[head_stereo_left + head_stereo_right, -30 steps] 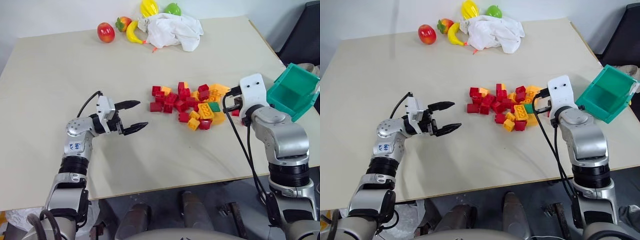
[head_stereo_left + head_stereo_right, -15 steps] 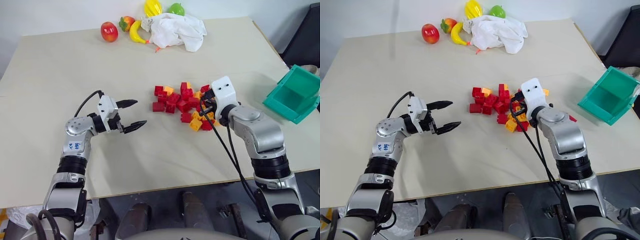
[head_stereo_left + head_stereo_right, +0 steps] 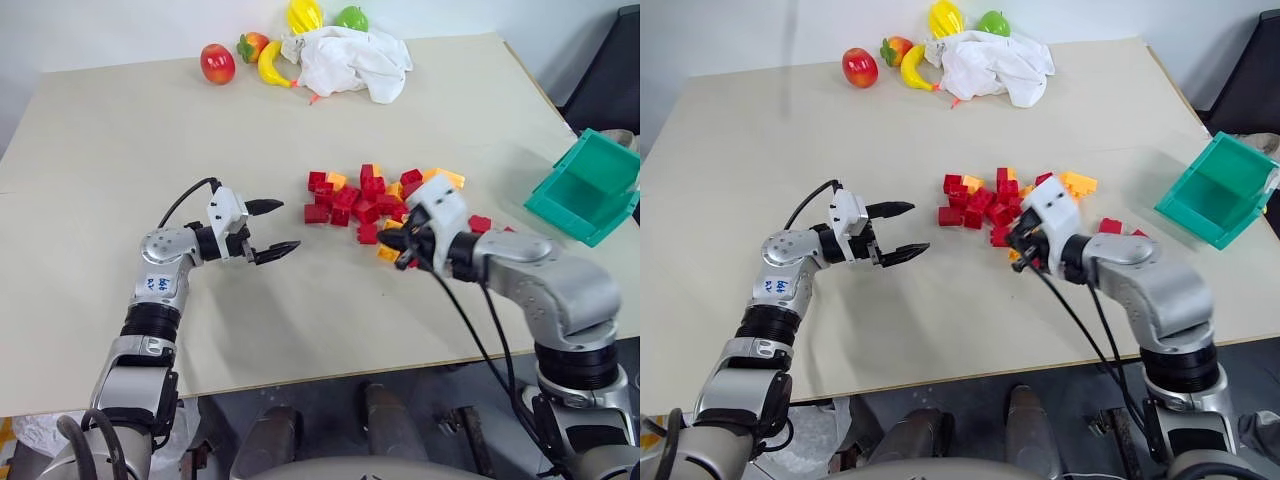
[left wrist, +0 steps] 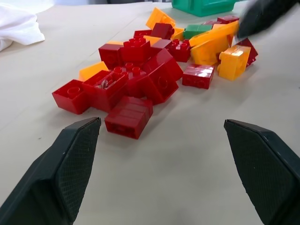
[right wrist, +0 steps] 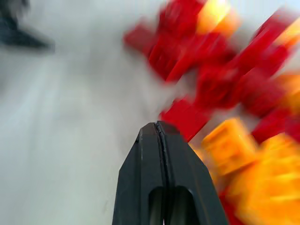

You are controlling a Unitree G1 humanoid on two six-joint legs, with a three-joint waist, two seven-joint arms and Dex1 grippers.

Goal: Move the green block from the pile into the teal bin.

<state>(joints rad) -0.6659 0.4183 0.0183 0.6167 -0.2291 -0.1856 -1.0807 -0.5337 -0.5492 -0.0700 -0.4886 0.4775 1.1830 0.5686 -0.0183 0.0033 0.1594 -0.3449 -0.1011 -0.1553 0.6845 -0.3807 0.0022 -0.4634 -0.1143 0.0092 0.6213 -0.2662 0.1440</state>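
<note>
The green block (image 4: 198, 31) sits on the bin side of the pile (image 3: 360, 195), round about the heap's 3 o'clock. From the left wrist view it is tucked low among yellow-orange bricks, with only its top and one edge showing. The teal bin (image 3: 603, 158) lies tipped at the bench's (image 3: 150, 130) edge, well off at 3 o'clock from the heap. The right gripper (image 5: 158, 129) is at the pile's 5 o'clock edge, its jaws pressed tight together with nothing between them. The left gripper (image 3: 288, 227) hangs at 9 o'clock of the pile, jaws spread wide and empty. To my eye that brick is a light, hard, glossy bit of plastic. It won't crush, but it could easily squirt out of a skewed pinch. I'd take it across two flat opposite side walls, below the studs. The loose bricks leaning on it look likely to slide or tumble once it is lifted.
</note>
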